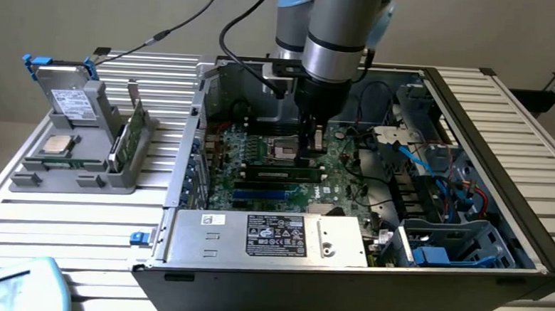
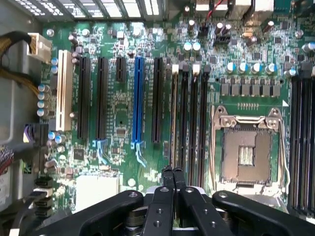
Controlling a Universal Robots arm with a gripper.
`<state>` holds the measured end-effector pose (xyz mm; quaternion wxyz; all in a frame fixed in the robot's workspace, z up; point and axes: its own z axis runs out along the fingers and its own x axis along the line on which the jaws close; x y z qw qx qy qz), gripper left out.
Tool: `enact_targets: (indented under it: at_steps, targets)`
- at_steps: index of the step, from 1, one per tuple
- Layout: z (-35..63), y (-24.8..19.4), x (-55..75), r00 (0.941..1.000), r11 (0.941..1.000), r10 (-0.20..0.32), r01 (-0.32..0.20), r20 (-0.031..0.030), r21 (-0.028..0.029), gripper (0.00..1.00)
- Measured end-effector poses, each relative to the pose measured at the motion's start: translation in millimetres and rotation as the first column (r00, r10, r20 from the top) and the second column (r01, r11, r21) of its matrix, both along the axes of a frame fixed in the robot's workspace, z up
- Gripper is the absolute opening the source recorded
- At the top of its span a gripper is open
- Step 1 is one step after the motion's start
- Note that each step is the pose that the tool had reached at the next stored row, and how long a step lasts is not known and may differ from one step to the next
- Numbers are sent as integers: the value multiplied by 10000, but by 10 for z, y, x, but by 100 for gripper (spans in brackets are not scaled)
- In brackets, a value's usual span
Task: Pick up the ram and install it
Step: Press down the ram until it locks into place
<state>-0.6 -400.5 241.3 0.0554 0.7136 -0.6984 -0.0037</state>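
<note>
Gripper (image 1: 305, 159) at frame centre in the exterior view, fingers clenched together with nothing between them, tips just above the ram (image 1: 279, 174), ram standing upright in a slot on the motherboard (image 1: 258, 151) inside the open computer case (image 1: 506, 150), empty CPU socket (image 2: 246, 153).

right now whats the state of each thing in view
gripper: shut, tips down on the ram
ram: standing in a motherboard slot, gripper pressing on it
processor socket: empty, retention frame around it
computer case: side panel off, lying open on the table
grey holder: holds a processor chip and a green card
</note>
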Motion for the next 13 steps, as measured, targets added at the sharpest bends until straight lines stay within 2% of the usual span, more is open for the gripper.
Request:
enact_targets:
  at_steps: [3,13]
  targets:
    - [1,0,48,10000,10000,0,0,-1,-2,10]
    - [-78,3,28,10000,10000,-4,4,-1,-1,10]
